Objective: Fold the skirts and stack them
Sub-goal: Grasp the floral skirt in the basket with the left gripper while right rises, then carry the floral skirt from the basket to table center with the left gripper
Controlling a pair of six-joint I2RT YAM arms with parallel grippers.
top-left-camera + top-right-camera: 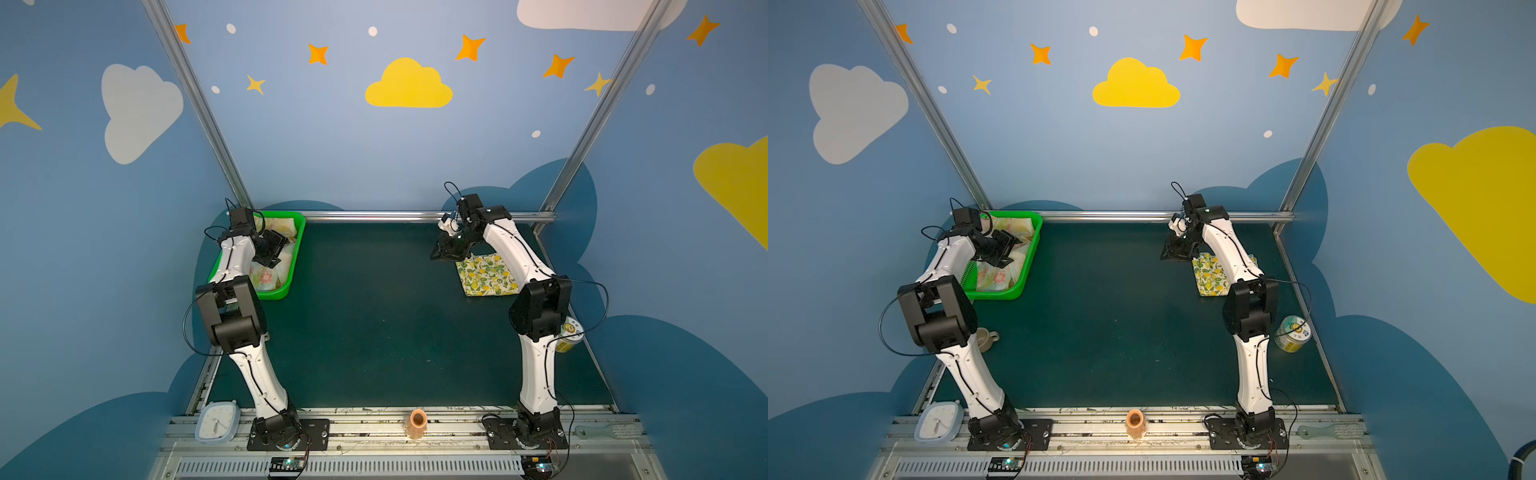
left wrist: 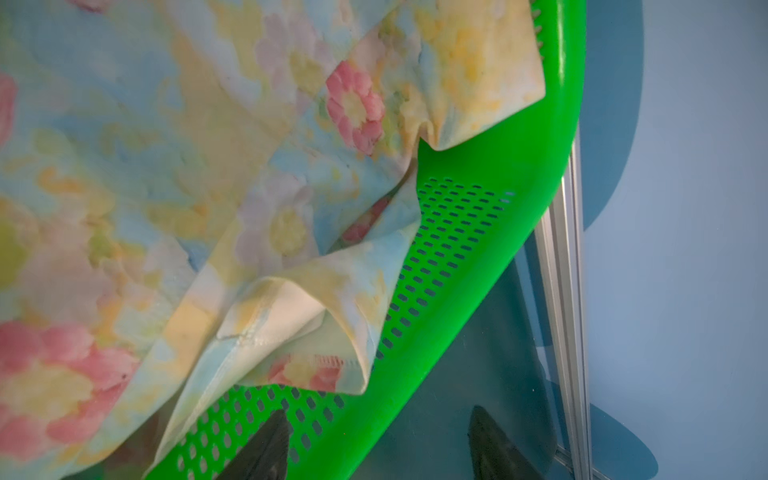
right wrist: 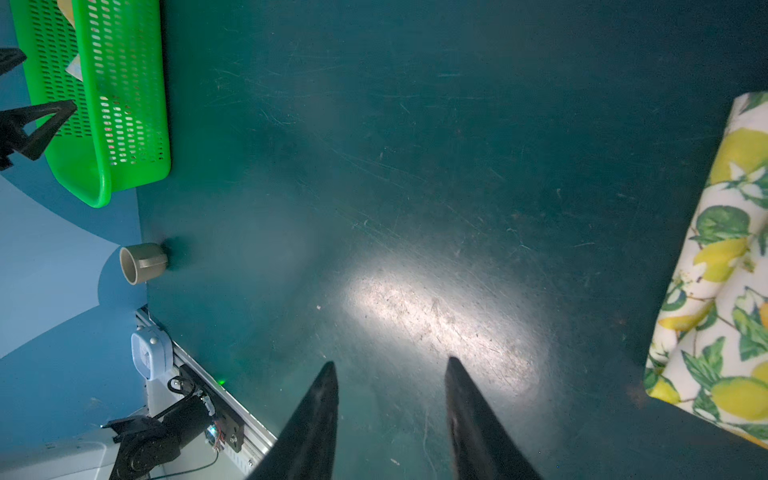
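The white-and-black right robot arm (image 1: pixel 515 249) is covering one side of the cream lemon-print cloth skirt (image 1: pixel 484 276) in both top views.

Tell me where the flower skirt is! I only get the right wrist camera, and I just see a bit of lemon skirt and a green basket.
Observer: In a top view the flower skirt lies crumpled inside the basket, at the far left of the table.
Operator: Is the left gripper grabbing it?
Observer: No. In the left wrist view the left gripper is open near the basket's rim, with no cloth between its fingers.
Operator: What does the whole lemon skirt look like?
Observer: In a top view the lemon skirt lies flat as a tidy rectangle at the far right, partly hidden by the right arm.
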